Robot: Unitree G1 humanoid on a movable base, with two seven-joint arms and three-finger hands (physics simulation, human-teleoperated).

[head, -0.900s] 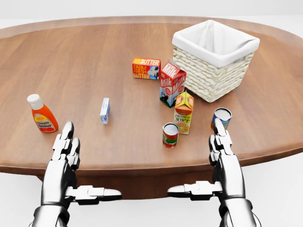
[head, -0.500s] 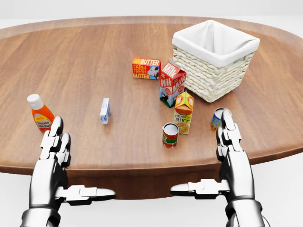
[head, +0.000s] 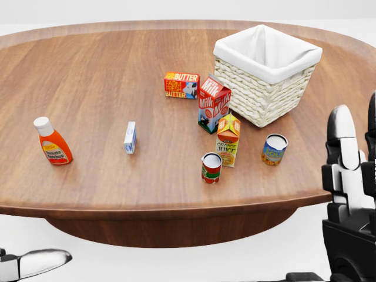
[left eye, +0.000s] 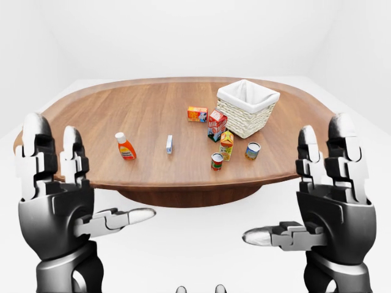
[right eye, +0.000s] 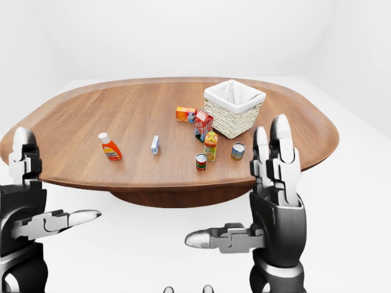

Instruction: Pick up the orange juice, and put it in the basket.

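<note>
Orange juice (head: 228,140) stands upright in the head view, between the milk carton (head: 213,103) above it and the red can (head: 211,168) at its lower left; the basket (head: 267,70) is near, up to the right. You have not gripped anything yet, so this is the approach step. In the left-eye view, your left hand (left eye: 58,195) and right hand (left eye: 330,195) are both spread open and empty, in front of the table (left eye: 110,110). In the right-eye view the same shows. Next, you should reach the right hand to the carton and avoid the blue can (right eye: 238,151) beside it
</note>
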